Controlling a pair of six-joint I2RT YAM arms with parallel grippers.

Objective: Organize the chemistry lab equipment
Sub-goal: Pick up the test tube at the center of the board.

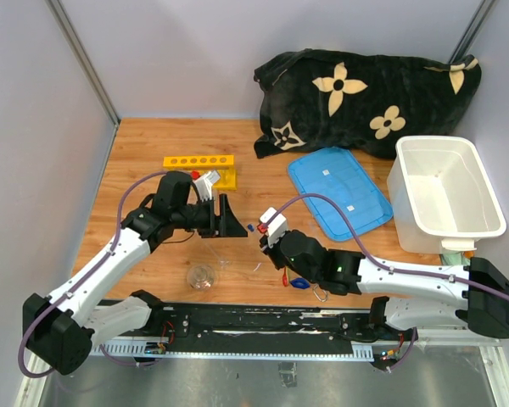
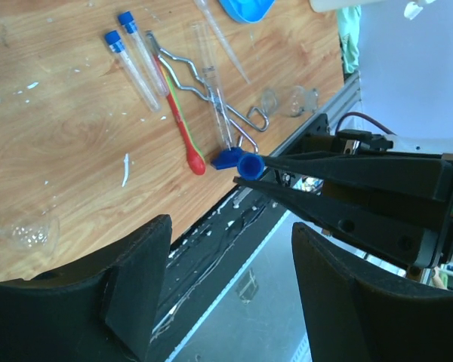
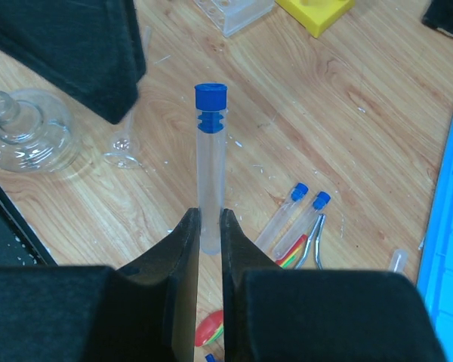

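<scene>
- Black-and-white left arm (image 1: 110,250) stretches rightward over the wooden table (image 1: 136,161); left gripper (image 1: 231,217) gapes wide, empty.
- Right gripper (image 3: 210,226) pinches a blue-capped test tube (image 3: 210,158) off the table, cap toward the left gripper.
- Yellow rack (image 1: 174,161) sits just behind the left gripper.
- Metal tongs (image 2: 177,59) and red-handled spatula (image 2: 189,136) lie overlapping near the front edge.

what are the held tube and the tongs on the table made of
Tube: clear, slightly frosted plastic or glass, hard to say; the background shows through it. Its cap: matte blue plastic, apparently. Tongs: bare shiny metal wire, seemingly steel, with grey glints.
</scene>
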